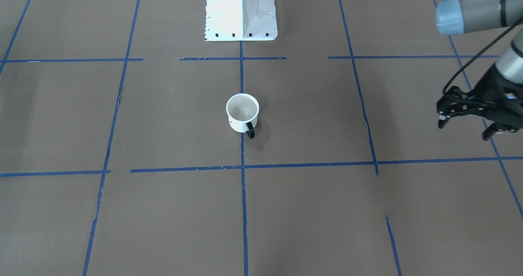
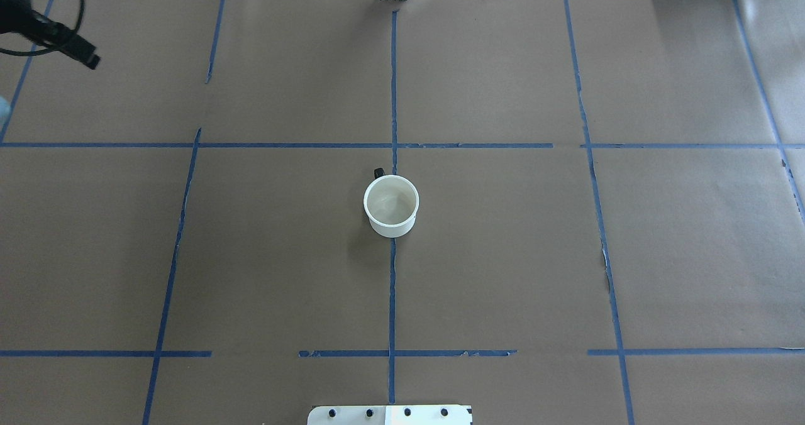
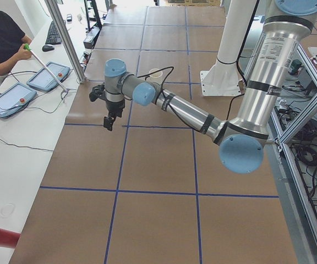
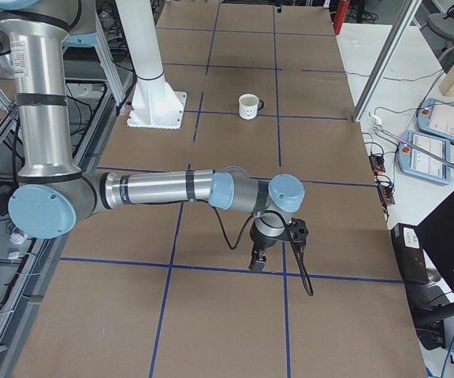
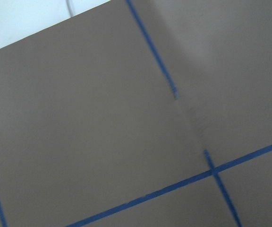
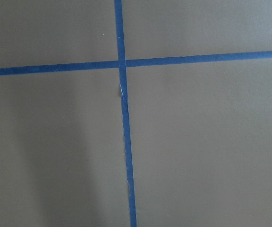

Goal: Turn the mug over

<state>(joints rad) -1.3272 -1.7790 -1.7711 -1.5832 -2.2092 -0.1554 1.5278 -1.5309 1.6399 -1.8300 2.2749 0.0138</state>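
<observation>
The white mug (image 1: 242, 113) stands upright, mouth up, on the brown table near its middle, with its dark handle (image 1: 250, 130) towards the operators' side. It also shows in the overhead view (image 2: 391, 206) and, with its smiley face, in the exterior right view (image 4: 248, 106). My left gripper (image 1: 466, 129) hovers open and empty far from the mug, at the table's far left side. My right gripper (image 4: 257, 264) shows only in the exterior right view, well above the table far from the mug. It is open.
The robot's white base (image 1: 241, 12) stands at the table's robot side, behind the mug. Blue tape lines (image 2: 392, 299) mark a grid on the brown paper. An operator (image 3: 1, 38) and teach pendants (image 3: 7, 99) are at the white bench beyond the far edge.
</observation>
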